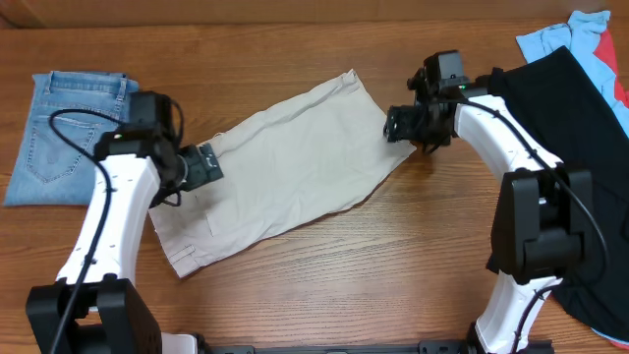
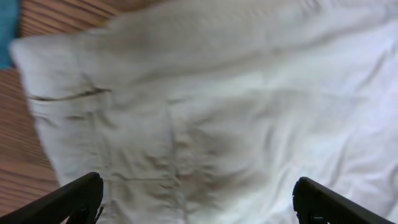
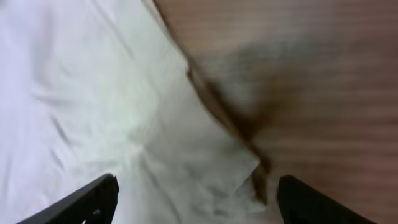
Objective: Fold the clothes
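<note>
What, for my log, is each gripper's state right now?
Left gripper: open, above the shorts, holding nothing.
Right gripper: open, over the shorts' edge, holding nothing.

Matt creased cotton shorts (image 1: 285, 162), grained wooden table (image 1: 324, 285)

pale beige shorts (image 1: 285, 162), blue jeans (image 1: 64, 133)

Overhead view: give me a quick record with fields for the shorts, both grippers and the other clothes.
shorts: beige, spread flat, diagonal across the table
left gripper: open, over the shorts' left end
right gripper: open, over the shorts' right corner
grip: neither gripper holds cloth
jeans: folded, far left, apart from the shorts
black garment: far right, beside the right arm
</note>
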You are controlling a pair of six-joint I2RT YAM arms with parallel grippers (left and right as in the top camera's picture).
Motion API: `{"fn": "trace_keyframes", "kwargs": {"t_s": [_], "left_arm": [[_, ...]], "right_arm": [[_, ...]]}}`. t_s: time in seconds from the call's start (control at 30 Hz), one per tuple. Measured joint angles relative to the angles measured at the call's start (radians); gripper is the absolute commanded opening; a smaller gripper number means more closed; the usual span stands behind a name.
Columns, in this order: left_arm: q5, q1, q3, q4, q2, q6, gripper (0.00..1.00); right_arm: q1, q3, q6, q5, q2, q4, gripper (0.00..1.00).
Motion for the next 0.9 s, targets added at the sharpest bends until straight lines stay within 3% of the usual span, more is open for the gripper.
{"fn": "trace_keyframes", "kwargs": {"t_s": [0.17, 0.3, 0.4, 0.53, 0.63, 0.9], "left_arm": [[0.008, -0.069, -0.018, -0.001, 0.002, 0.000, 1.00], [0.018, -0.103, -0.070, 0.010, 0.002, -0.002, 1.00], [0.038, -0.106, -0.125, 0.039, 0.002, -0.003, 1.00], [0.060, -0.106, -0.183, 0.050, 0.002, -0.006, 1.00], [0.071, -0.106, -0.219, 0.051, 0.002, -0.015, 1.00], [0.080, -0.106, -0.293, 0.077, 0.002, -0.024, 1.00]], "right_arm": [[0.000, -0.002, 0.014, -0.022, 0.026, -0.051, 0.85], [0.000, -0.004, 0.023, -0.029, 0.050, -0.037, 0.75], [0.000, -0.005, 0.029, -0.030, 0.063, -0.031, 0.59], [0.000, -0.006, 0.035, -0.030, 0.069, -0.029, 0.20], [0.000, -0.007, 0.033, -0.037, 0.069, -0.030, 0.06], [0.003, -0.006, 0.029, -0.039, 0.069, -0.114, 0.04]]}}
